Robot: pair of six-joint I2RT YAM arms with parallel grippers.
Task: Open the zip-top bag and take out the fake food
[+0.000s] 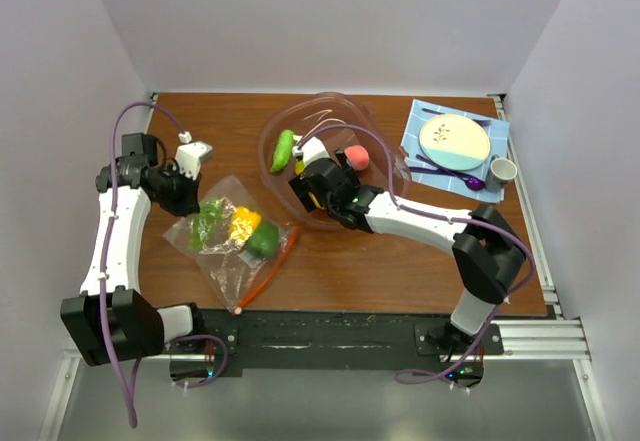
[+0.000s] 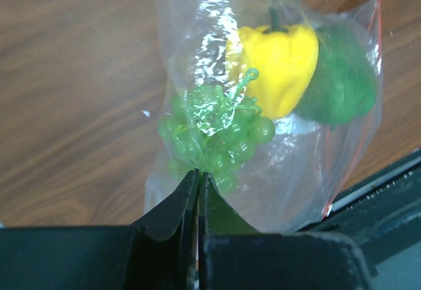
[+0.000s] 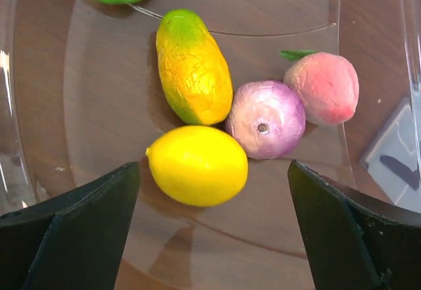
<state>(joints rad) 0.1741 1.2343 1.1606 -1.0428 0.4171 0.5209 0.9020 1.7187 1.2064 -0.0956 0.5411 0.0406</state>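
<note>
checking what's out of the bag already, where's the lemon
In the right wrist view the lemon lies in the clear bowl, just below the mango and left of the purple onion.

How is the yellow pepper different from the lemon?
The yellow pepper sits inside the zip-top bag; the lemon lies loose in the clear bowl. The pepper is lumpy with a green stem; the lemon is a smooth oval with no stem. Both are bright yellow.
</note>
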